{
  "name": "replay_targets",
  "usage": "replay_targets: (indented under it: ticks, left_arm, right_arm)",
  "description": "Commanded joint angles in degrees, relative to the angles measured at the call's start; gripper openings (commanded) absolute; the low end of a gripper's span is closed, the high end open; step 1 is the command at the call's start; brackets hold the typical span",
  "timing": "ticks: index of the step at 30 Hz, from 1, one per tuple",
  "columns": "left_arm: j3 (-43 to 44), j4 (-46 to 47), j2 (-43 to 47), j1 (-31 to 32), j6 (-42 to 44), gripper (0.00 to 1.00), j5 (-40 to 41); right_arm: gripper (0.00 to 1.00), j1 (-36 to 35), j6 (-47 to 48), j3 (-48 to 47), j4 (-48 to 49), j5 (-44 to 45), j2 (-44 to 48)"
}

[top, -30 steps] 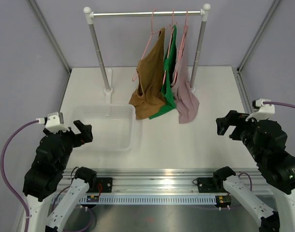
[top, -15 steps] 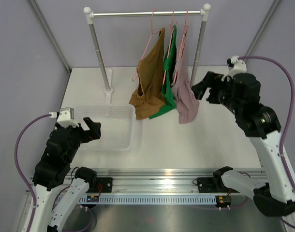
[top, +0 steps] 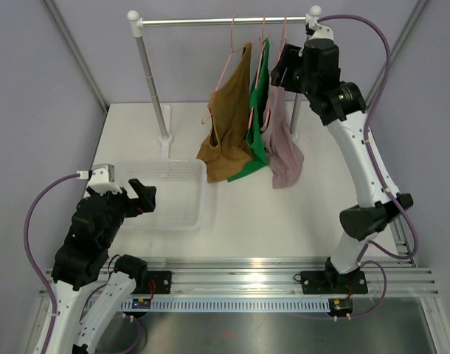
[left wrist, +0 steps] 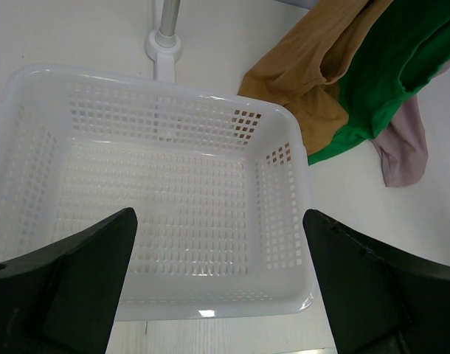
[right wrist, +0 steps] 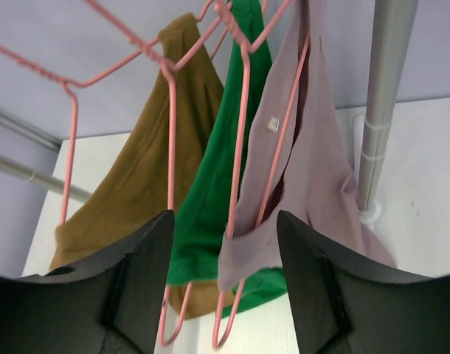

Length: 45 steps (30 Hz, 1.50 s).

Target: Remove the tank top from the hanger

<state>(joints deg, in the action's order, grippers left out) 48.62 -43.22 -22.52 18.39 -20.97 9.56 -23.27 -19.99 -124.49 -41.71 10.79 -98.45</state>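
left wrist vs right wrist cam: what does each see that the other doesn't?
Left wrist only: the white basket and the foot of the rack's left post. Right wrist only: the pink hangers and the rack's right post. Both: the brown tank top, green tank top and mauve tank top. The right wrist sees them hanging on the hangers; the left wrist catches just their lower ends.

The right arm (top: 358, 145) has swung up high beside the mauve tank top (top: 285, 151).
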Motion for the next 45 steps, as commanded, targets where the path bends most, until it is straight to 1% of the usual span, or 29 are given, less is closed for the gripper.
replay_targets:
  ticks: [1,3,4,6,7,10,12,13,14,15,16,18,24,31,34,37,38,40,41,42,44,45]
  left_arm:
    - [-0.63,2.88,0.81,0.15,0.23,0.99,-1.30]
    - [-0.72,2.71,0.90,0.15,0.23,0.99,-1.39]
    - [-0.81,2.79,0.99,0.15,0.14,0.99,-1.39]
    - [-0.90,2.79,1.52,0.15,0.14,0.99,-1.48]
    - [-0.90,2.79,1.52,0.15,0.14,0.99,-1.48]
    - [-0.98,2.88,1.69,0.15,0.23,0.99,-1.65]
    - [-0.98,2.88,1.69,0.15,0.32,0.99,-1.74]
    - [-0.98,2.88,1.69,0.15,0.32,0.99,-1.74]
    - [-0.98,2.88,1.61,0.15,0.32,0.99,-1.83]
    - [-1.07,2.88,1.52,0.15,0.32,0.99,-1.92]
    - [-0.98,2.88,1.52,0.15,0.32,0.99,-1.92]
    - [-0.98,2.88,1.52,0.15,0.32,0.99,-1.92]
    - [-1.25,2.97,2.22,0.15,0.23,0.99,-1.74]
    - [-1.16,2.97,2.40,0.15,0.23,0.99,-1.48]
    - [-1.16,2.88,2.40,0.15,0.14,0.99,-1.39]
    - [-1.07,2.88,2.40,0.15,0.32,0.99,-1.30]
    - [-0.81,2.88,2.22,0.15,0.32,0.99,-1.56]
    - [-0.72,3.14,1.96,0.15,0.75,0.99,-2.09]
    - [-0.55,3.32,1.78,0.15,0.84,0.99,-2.87]
    - [-0.46,3.49,1.61,0.15,1.02,0.99,-3.40]
    - [-0.19,4.11,0.73,0.15,1.02,0.99,-5.16]
    - [0.16,4.28,0.20,0.15,0.93,0.99,-5.86]
  right_arm:
    - [0.65,-0.29,3.29,-10.84,-2.57,5.72,-8.03]
    - [0.63,-0.37,4.60,-16.72,-3.90,6.70,-11.48]
    - [0.61,-0.29,5.13,-18.15,-4.25,6.70,-14.28]
    - [0.53,-0.37,5.66,-22.09,-5.04,8.01,-17.63]
    - [0.45,-0.29,5.75,-22.90,-5.39,8.81,-18.34]
    - [0.35,-0.38,5.40,-23.17,-4.87,8.81,-18.79]
    - [0.29,-0.29,4.70,-22.04,-4.61,9.43,-18.27]
    - [0.27,-0.37,4.70,-21.33,-3.73,9.78,-17.39]
    - [0.23,-0.29,4.78,-20.63,-3.29,9.95,-16.78]
    - [0.12,-0.37,4.78,-19.49,-2.68,10.04,-15.99]
    - [0.06,-0.38,4.78,-19.22,-2.50,9.87,-15.54]
    - [0.00,-0.29,4.52,-19.65,-2.67,9.69,-14.67]
    - [0.00,-0.29,5.75,-25.36,-3.55,9.78,-13.08]
    - [0.00,-0.29,6.98,-24.32,-3.11,8.73,-8.52]
    - [0.00,-0.29,6.19,-21.33,-4.60,7.41,-5.27]
    - [0.00,-0.38,6.01,-15.02,-5.66,5.13,0.00]
    - [0.00,-0.29,6.01,-11.08,-5.83,4.34,1.58]
    - [0.00,-0.29,6.62,-7.28,-6.80,2.58,6.42]
    - [0.00,-0.29,6.63,-3.35,-7.06,2.31,8.17]
    - [0.00,-0.29,6.80,-1.39,-7.67,1.70,11.76]
    - [0.00,-0.29,6.98,3.95,-8.82,-0.58,15.20]
    - [0.00,-0.37,7.07,5.64,-10.22,-1.72,18.88]
